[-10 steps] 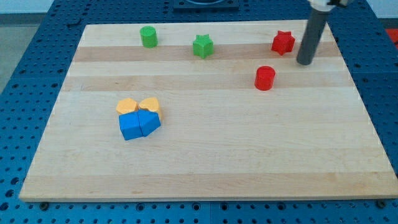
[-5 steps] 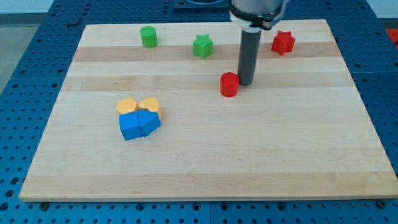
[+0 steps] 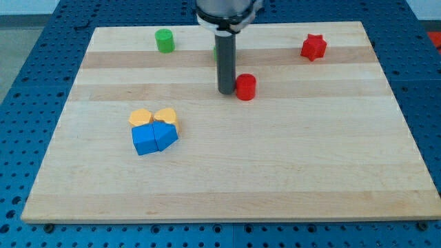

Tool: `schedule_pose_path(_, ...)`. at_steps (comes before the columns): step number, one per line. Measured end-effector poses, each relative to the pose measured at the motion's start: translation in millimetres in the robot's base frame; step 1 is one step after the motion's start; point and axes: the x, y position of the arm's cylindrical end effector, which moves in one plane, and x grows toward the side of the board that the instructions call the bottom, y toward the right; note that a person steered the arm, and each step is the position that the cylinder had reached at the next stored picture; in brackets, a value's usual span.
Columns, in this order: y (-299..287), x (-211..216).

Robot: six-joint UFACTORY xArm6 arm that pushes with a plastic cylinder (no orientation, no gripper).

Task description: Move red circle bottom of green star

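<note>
The red circle (image 3: 246, 87) stands on the wooden board, a little above the board's middle. My tip (image 3: 227, 91) rests on the board just to the view's left of the red circle, touching or nearly touching it. The green star (image 3: 216, 49) sits near the view's top and is almost wholly hidden behind my rod; only a green sliver shows at the rod's left edge. The red circle lies below the star and slightly to its right.
A green cylinder (image 3: 164, 40) stands at the view's top left. A red star (image 3: 313, 47) sits at the top right. Two orange blocks (image 3: 153, 116) and two blue blocks (image 3: 154, 137) cluster at the left of the middle.
My rod moved left, from the red circle's right to its left. The red circle shifted slightly left and up. The rod now covers the green star.
</note>
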Motion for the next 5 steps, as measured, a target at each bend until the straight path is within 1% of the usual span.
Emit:
schedule_pose_path(2,67.5,39.4)
schedule_pose_path(3,104.5,41.6)
schedule_pose_path(4,103.5,28.5)
schedule_pose_path(5,73.6,-2.7)
